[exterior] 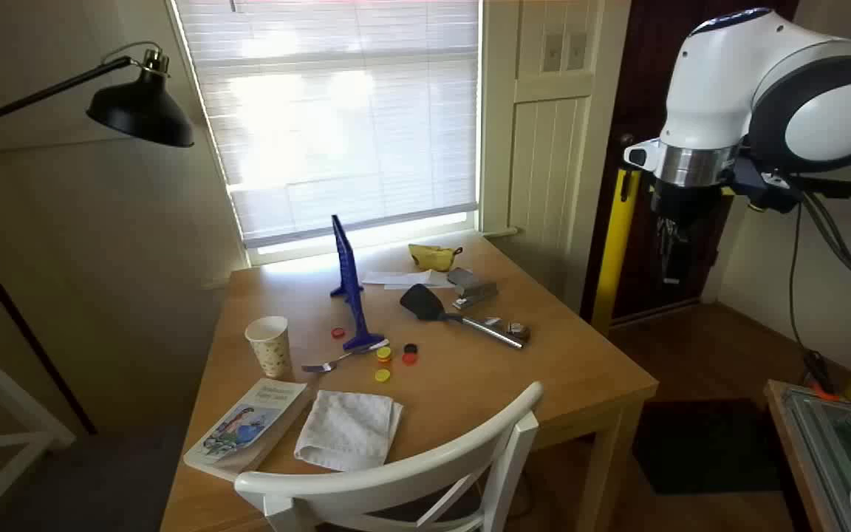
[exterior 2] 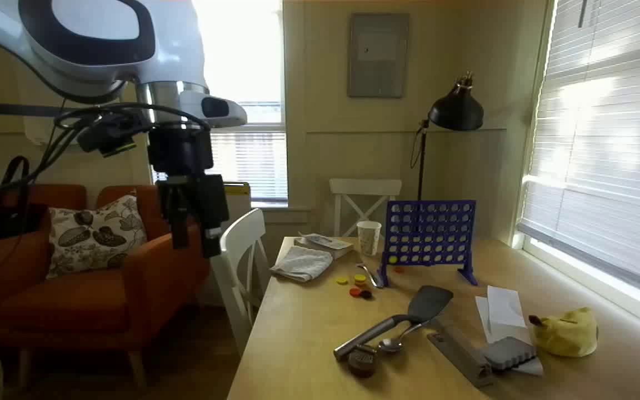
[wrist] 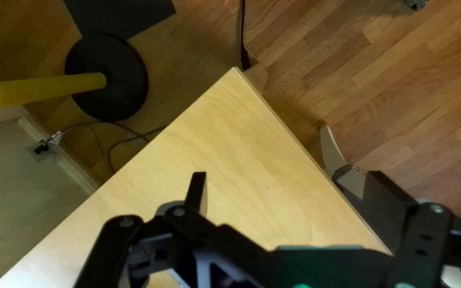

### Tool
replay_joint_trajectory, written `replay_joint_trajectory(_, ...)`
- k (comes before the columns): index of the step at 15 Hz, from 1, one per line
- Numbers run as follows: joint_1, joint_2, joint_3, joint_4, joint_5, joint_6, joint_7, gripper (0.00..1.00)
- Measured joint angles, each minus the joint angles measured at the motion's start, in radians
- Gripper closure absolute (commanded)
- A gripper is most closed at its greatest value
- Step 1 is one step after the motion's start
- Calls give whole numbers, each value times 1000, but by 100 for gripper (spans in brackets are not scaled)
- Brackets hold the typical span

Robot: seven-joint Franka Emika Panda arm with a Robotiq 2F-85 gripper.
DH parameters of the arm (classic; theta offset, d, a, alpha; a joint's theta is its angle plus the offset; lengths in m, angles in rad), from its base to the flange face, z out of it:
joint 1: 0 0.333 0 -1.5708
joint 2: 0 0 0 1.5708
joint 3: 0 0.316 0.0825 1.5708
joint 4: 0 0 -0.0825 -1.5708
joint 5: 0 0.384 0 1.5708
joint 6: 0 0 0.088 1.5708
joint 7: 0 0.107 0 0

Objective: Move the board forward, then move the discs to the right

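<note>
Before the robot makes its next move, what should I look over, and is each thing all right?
1. Black two-fingered gripper open: ok; it holds nothing.
2. Upright blue plastic board with round holes standing on its feet: ok.
3. Gripper at the board: not ok; it hangs well away in both exterior views.
4. Silver metal fork clear of the board: cannot tell; they look very close.
5. Small, flat, round discs lying singly: not ok; a yellow one appears stacked on another.
6. Black-bladed spatula apart from the board: ok.

Smooth wooden worktop (exterior: 558, 369), plastic board (exterior: 350, 281), smooth plastic discs (exterior: 383, 376), nubbly cloth towel (exterior: 348, 430), matt paper cup (exterior: 269, 347), shiny metal spoon (exterior 2: 390, 345)
</note>
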Motion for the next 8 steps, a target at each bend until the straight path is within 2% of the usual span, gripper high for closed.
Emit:
replay_joint_trajectory(6,0,0,0,0,0,0,0,0)
replay_joint_trajectory(8,8,7,3,3,20,12,38,0)
